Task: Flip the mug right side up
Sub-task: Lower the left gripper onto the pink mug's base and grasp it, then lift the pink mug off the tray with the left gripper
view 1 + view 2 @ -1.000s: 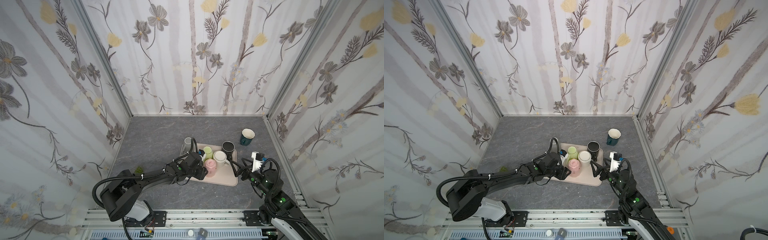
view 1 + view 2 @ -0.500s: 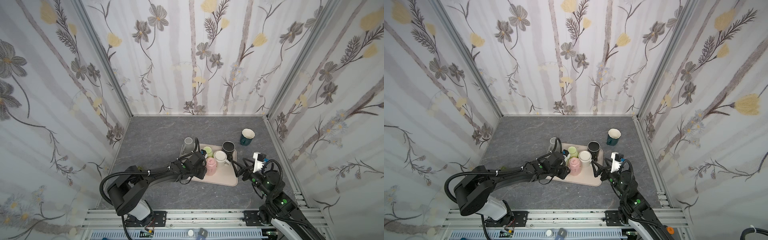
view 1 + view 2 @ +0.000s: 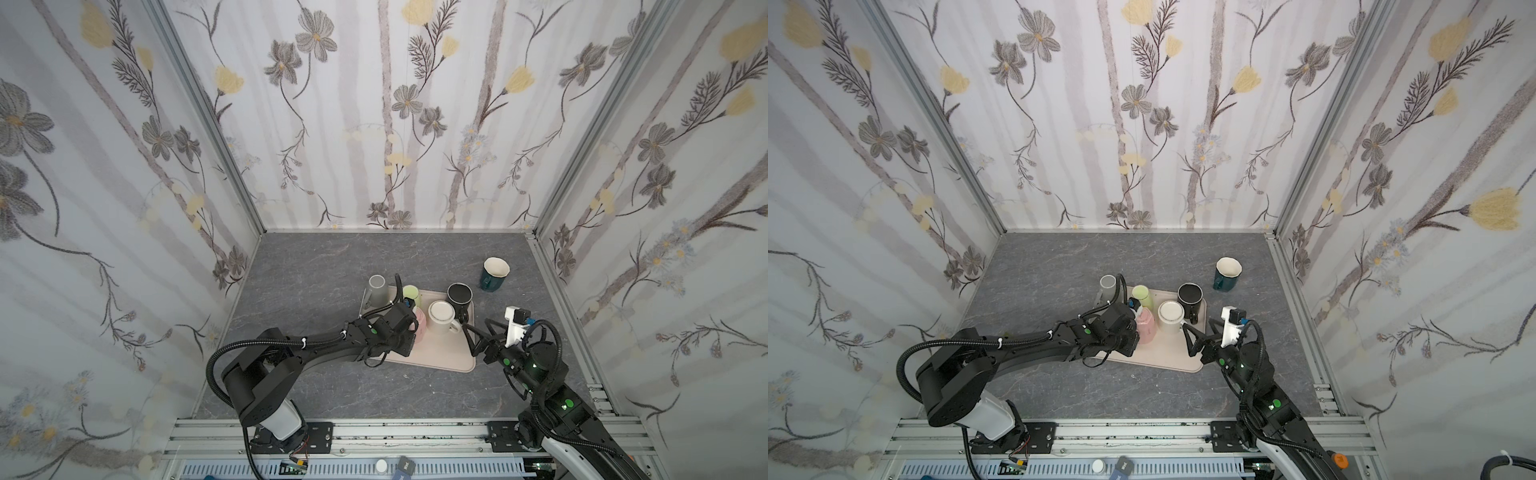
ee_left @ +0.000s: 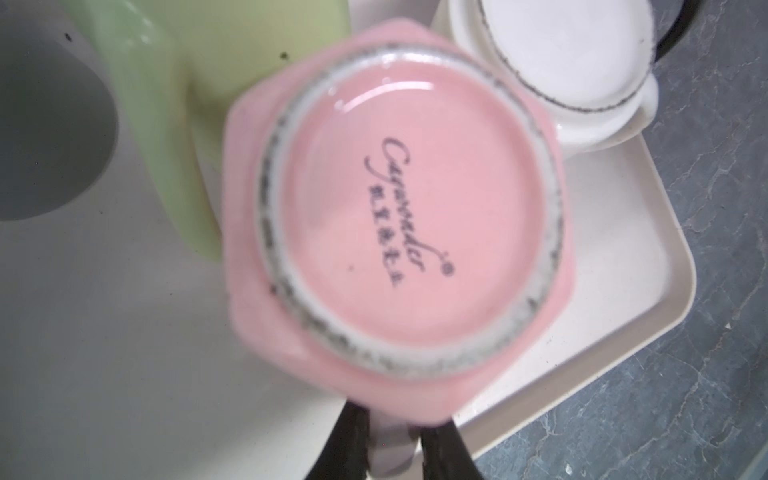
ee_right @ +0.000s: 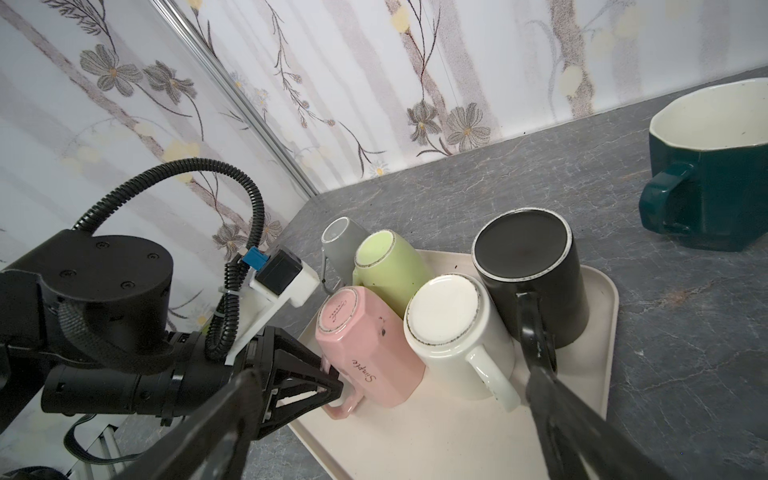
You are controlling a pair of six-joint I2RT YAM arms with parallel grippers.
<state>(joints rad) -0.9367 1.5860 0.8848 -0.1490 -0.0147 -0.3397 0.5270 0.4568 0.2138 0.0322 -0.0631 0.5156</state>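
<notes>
Pink mug (image 4: 399,224) inverted: glossy ceramic, faceted sides, speckled foot ring.

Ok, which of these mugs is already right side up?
The dark teal mug, alone on the table off the tray; its cream inside faces up, the other five show their bases.

Bright diffuse light, soft shadows; pink mug (image 4: 399,216) blurred in left wrist view.
</notes>
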